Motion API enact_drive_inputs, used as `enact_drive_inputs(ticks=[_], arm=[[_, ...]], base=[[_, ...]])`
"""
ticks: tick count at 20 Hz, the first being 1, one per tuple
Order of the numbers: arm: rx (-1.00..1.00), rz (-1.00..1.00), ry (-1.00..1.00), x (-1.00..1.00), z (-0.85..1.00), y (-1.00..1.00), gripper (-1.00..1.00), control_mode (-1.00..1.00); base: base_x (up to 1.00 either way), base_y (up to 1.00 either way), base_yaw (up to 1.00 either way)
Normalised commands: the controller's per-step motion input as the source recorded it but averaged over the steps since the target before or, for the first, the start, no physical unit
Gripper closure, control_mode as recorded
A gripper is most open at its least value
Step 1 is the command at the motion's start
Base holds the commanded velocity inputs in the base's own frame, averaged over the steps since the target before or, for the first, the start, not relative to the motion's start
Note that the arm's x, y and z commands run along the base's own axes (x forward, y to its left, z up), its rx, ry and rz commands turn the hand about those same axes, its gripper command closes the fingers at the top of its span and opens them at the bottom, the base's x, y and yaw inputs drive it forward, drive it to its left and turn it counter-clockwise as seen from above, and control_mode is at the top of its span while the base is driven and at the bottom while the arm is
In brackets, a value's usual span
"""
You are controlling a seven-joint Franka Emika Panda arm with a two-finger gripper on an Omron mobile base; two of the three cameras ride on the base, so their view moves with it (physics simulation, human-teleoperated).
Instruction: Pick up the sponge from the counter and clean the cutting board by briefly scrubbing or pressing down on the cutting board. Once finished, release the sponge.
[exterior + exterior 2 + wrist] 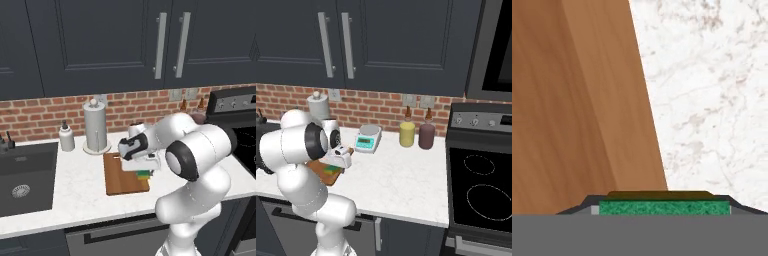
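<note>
The brown wooden cutting board lies on the white marbled counter in front of the paper towel roll. My gripper points down over the board's right edge, shut on the sponge, whose green and yellow layers peek out under the hand. In the hand view the sponge's green face spans the space between the dark fingertips, with the board to the left and counter to the right. From the right base view the sponge sits low against the board; whether it presses on the wood is unclear.
A paper towel roll and a soap dispenser stand behind the board. The dark sink is at the left. A white scale and two bottles stand to the right, then the stove.
</note>
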Motion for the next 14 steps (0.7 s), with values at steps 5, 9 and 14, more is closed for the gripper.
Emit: enact_drive_inputs(ticks=[5, 9, 14], arm=[[0.00, 0.00, -0.27, 0.10, -0.66, -0.15, 1.00, -1.00], [0.01, 0.00, -0.28, 0.06, -0.79, -0.13, 1.00, -1.00], [0.03, 0.00, -0.33, 0.01, -0.71, -0.18, 1.00, -1.00]], base=[[0.00, 0.00, 0.00], [0.00, 0.00, 0.00], [0.00, 0.00, 0.00]])
